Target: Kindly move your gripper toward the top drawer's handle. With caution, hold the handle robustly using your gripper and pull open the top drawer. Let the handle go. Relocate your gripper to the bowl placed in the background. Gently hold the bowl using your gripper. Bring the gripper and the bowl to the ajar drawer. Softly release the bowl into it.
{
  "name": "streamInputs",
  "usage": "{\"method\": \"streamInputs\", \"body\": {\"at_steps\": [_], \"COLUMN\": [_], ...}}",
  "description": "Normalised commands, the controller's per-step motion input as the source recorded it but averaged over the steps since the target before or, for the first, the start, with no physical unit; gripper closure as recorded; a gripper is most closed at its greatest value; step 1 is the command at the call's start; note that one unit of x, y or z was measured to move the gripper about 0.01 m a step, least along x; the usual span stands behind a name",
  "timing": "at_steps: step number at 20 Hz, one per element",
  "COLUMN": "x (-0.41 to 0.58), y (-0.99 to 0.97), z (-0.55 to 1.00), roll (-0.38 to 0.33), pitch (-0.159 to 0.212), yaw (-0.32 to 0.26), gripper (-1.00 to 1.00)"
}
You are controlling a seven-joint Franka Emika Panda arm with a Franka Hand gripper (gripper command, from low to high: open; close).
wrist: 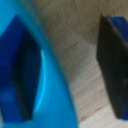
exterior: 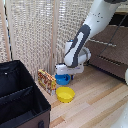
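The fingers [wrist: 20,75] stand apart and straddle the bowl's wall — in the wrist view one dark blue pad sits inside the bowl [wrist: 50,85] behind its bright blue rim, at the left of the frame, while the other pad hangs over bare wood at the right edge, a wide gap between it and the rim. They are not yet pressing on the wall, as far as the blur allows.

In the exterior view, going left to right: a black box [exterior: 17,95] fills the lower left, with a patterned carton [exterior: 46,80] just beside it. The blue bowl [exterior: 63,79] rests on the wooden floor [exterior: 95,100] at centre, the gripper [exterior: 64,74] directly on top of it, and the yellow bowl [exterior: 65,93] lies just in front, toward the bottom of the frame. The dresser [exterior: 112,47] stands at the right edge; I cannot tell from here how far its top drawer is open.

The risk, I judge, is a thin pinch: closing on a curved plastic wall could tip the bowl or let it slide out, and a sideways shove could knock it into the carton or the yellow bowl nearby.

The arm comes down from the upper right, bends sharply at the elbow, and points its wrist straight at the floor.
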Motion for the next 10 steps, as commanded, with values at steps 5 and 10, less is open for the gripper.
{"method": "streamInputs", "body": {"at_steps": [5,10], "x": [0.163,0.059], "y": [0.03,0.06], "z": [0.15,0.53], "roll": [0.038,0.096], "pitch": [0.004,0.056], "yaw": [-0.100,-0.163], "gripper": [1.00,1.00]}}
